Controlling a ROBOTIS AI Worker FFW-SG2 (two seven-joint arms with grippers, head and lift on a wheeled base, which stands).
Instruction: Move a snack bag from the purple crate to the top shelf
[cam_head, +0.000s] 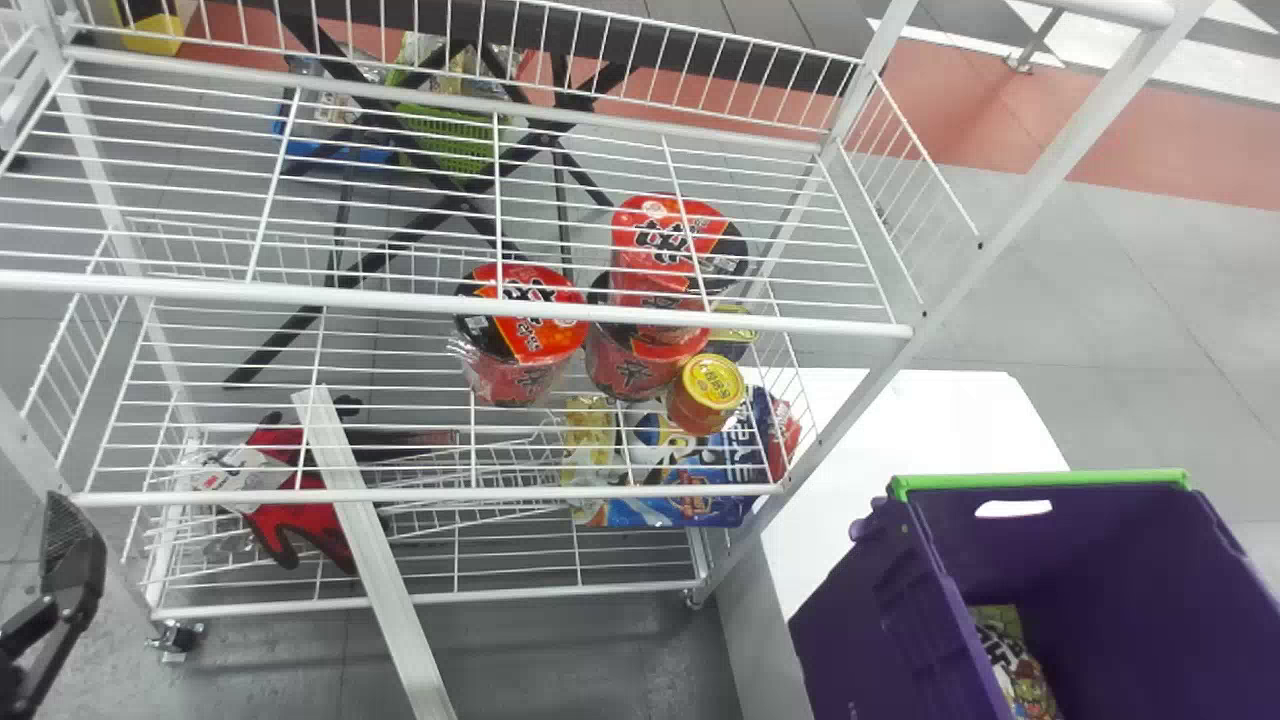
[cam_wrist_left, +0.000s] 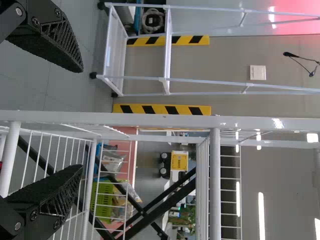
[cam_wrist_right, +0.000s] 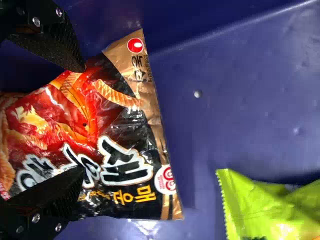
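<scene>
Right end effector (cam_wrist_right: 81, 120) spread wide, nothing gripped, at the glossy red-and-black plastic snack bag (cam_wrist_right: 107, 120) inside the purple plastic crate (cam_head: 1110, 560). I'd pinch mid-bag, squeeze lightly, lift clear of the green rim (cam_head: 1040, 482).

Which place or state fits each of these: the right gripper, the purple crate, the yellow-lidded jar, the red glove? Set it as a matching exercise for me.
Things:
1. Right gripper
2. Purple crate
3. Yellow-lidded jar
4. Red glove

Places and states:
A. On the rack, beside a red cup
B. To the right of the rack, with a light green strip along its far rim
C. Toward the rack's left end, by the slanting white bar
D. Fingers apart at a black-and-red snack bag

Pairs: 1-D, 2-B, 3-A, 4-C
</scene>
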